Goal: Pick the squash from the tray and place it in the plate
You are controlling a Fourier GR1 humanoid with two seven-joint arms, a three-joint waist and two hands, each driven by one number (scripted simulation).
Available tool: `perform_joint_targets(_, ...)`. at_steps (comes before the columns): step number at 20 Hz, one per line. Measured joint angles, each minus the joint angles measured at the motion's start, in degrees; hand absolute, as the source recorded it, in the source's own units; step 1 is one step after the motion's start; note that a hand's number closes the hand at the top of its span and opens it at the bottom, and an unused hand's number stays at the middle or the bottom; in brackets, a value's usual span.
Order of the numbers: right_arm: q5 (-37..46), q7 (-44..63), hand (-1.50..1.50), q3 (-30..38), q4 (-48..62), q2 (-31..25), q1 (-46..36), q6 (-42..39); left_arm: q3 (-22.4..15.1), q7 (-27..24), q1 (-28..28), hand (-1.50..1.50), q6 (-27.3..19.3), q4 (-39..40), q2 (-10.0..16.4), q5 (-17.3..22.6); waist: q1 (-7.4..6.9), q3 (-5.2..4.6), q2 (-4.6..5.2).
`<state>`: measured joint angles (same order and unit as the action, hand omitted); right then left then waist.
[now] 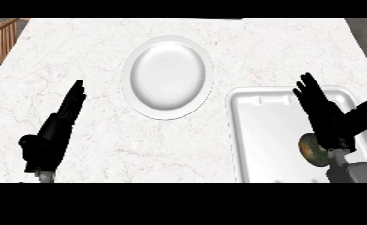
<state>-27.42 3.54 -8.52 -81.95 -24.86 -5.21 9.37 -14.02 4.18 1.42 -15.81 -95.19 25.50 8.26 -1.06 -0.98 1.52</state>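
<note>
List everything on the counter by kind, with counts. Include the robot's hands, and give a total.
Plate, white: 1
Tray, white: 1
Squash, on the tray and partly hidden by the right hand: 1
Hands: 2, the left hand and the right hand
Total: 5

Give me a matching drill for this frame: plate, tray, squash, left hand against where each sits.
1 plate
2 tray
3 squash
4 left hand

A on the tray, partly hidden by the right hand
B lower left, open
C centre, nothing on it
D lower right

Pairs: 1-C, 2-D, 3-A, 4-B
</note>
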Motion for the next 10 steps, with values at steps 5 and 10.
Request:
perform_joint_targets(5, 1.4, -4.2, 1.5, -9.9, -8.7, -0.2, -3.7, -14.2, 1.5, -0.7, -4.2, 0.0, 1.4, -0.8, 0.6, 0.8, -0.47, 0.76, -1.59)
perform_joint_targets(10, 17.6, -10.7, 1.5, -16.8, -17.1, -8.9, -10.1, -20.8, 2.3, -0.9, -7.1, 0.0, 2.4, -1.5, 0.8, 1.6, 0.74, 0.5, -3.75)
